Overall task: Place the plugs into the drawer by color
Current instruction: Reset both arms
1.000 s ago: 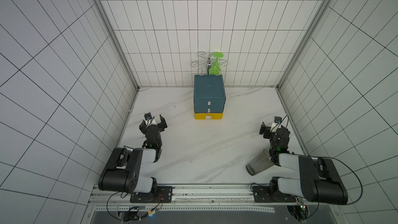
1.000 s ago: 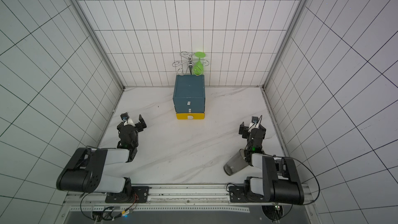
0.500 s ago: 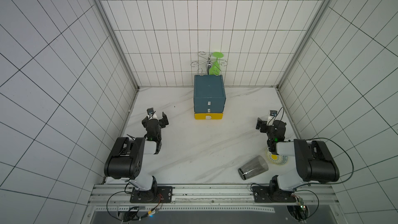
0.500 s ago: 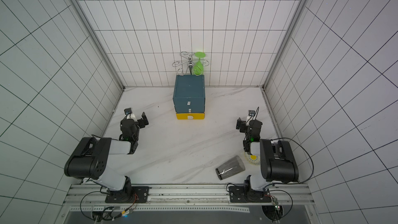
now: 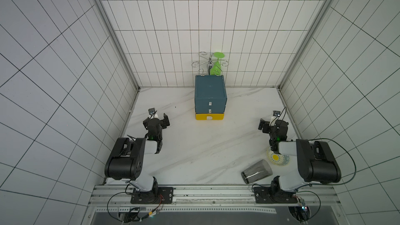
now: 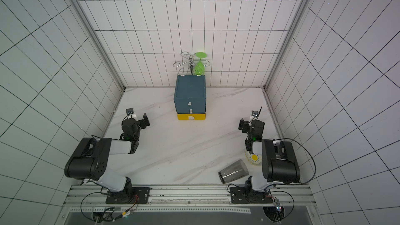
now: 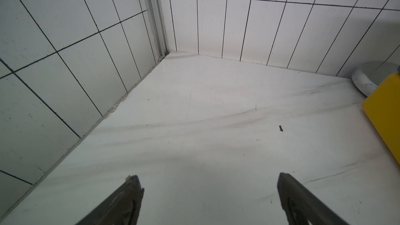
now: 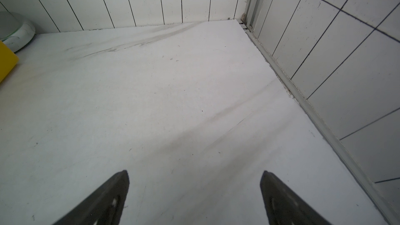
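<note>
1. The white marble table (image 5: 194, 148) filled the floor of the tiled cell.
2. The left gripper (image 5: 159, 117) hovered over the table's left side. In the left wrist view its fingers (image 7: 129, 193) stood wide apart with only bare tabletop between them, and it held nothing.
3. The right gripper (image 5: 268, 121) hovered over the table's right side. In the right wrist view its fingers (image 8: 279, 193) were likewise spread wide with nothing between them.
4. The drawer (image 5: 210, 93) stood upright at the back centre of the table, between the two grippers and well apart from both. Its long axis ran vertically, and its fronts pointed away from the back wall toward the robot base. The two teal fronts sat stacked, each bearing one of the white tabs (image 5: 209, 103), above the yellow bottom drawer (image 5: 209, 116).
5. A wire rack (image 5: 203, 63) stood behind the drawer and carried a green glass (image 5: 216, 67).
6. A dark tumbler (image 5: 256, 171) lay on its side near the right arm's base, with its mouth toward the bowl.
7. A bowl (image 5: 279, 160) sat just beside the tumbler, partly hidden under the right arm.
</note>
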